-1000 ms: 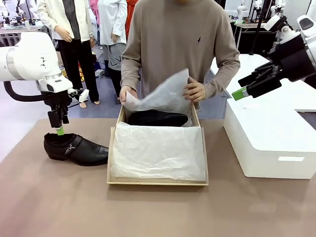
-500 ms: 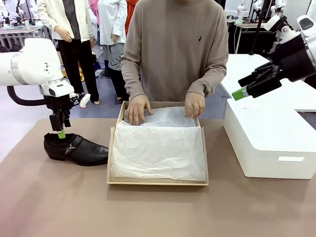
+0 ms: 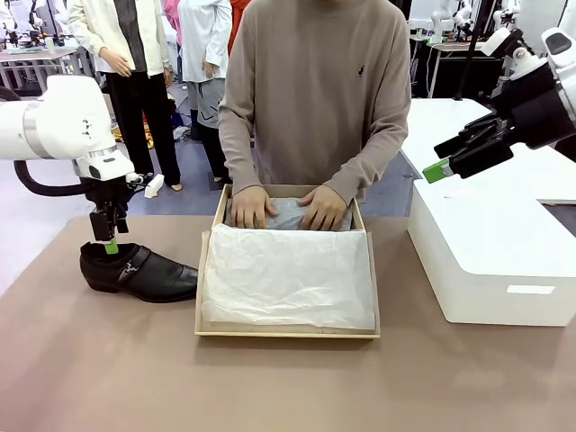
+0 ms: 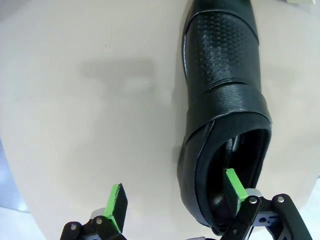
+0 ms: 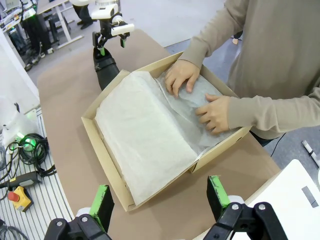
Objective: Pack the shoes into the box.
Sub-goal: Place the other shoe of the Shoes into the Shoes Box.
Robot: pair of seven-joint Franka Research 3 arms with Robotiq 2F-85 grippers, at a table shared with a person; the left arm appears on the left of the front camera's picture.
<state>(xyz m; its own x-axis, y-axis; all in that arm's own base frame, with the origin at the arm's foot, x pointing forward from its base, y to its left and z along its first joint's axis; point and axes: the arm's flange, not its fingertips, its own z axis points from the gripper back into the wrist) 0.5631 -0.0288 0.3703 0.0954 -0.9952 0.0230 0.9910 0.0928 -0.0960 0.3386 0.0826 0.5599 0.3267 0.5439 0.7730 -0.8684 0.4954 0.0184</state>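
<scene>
One shoe [image 3: 137,270] sits on the table [image 3: 270,387], left of the box [image 3: 286,333], just beside its left wall, toe pointing right toward it. It stands upright on its sole, silver buckle facing the near side.

Left gripper [image 3: 110,241] hangs straight down over the heel end of the shoe. Jaws are spread wide, not clamped. In the left wrist view one green pad sits inside the shoe opening and the other is outside over bare table, so the fingers straddle the shoe's side wall. Can't tell if the inner pad touches the leather.

Right gripper [image 3: 441,168] is up in the air at the right, above the white box [image 3: 490,261], jaws apart, nothing between them.

Box is mid-table, open, with white tissue paper [image 3: 288,274] covering the near part. Person at the far side has both hands in the far end of the box: one hand [image 3: 252,207] and the other hand [image 3: 322,209] pressed flat on the tissue there. What's under that tissue is hidden.
</scene>
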